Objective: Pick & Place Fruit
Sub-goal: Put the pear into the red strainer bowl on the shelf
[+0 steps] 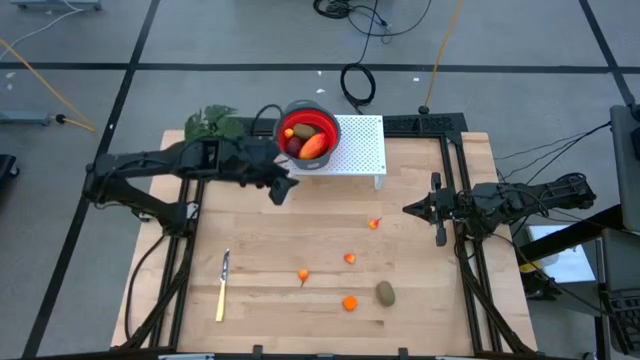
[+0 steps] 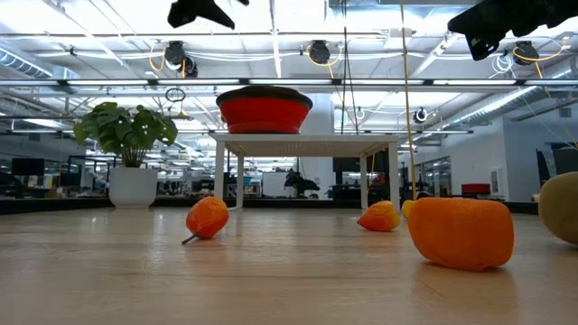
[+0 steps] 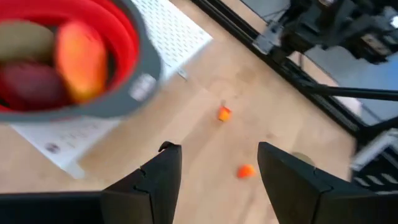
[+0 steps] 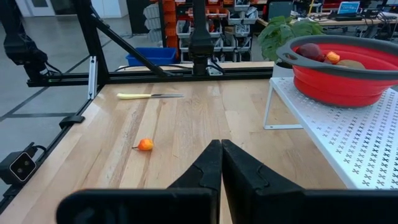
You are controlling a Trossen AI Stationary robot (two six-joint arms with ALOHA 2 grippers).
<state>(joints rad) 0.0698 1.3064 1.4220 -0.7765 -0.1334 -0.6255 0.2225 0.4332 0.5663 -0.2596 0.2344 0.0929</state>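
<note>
A red bowl [image 1: 306, 132] stands on a white perforated stand [image 1: 360, 150] at the table's far edge. In it lie an elongated red-orange fruit [image 3: 81, 59], an olive-brown oval [image 3: 25, 38] and a dark red ball [image 3: 31, 84]. On the wood lie several tiny orange fruits [image 1: 349, 302] and another olive-brown oval [image 1: 385, 293]. My left gripper [image 1: 282, 188] hangs open and empty [image 3: 214, 174] above the table, just on the near side of the bowl. My right gripper [image 1: 410, 209] waits shut [image 4: 221, 155] at the table's right.
A pale-yellow knife [image 1: 223, 285] lies near the front left. A leafy green plant [image 1: 212, 123] stands left of the bowl, on the table at the far edge. Black frame rails [image 1: 455, 180] run along both sides of the table. Bare wood lies between the stand and the scattered fruit.
</note>
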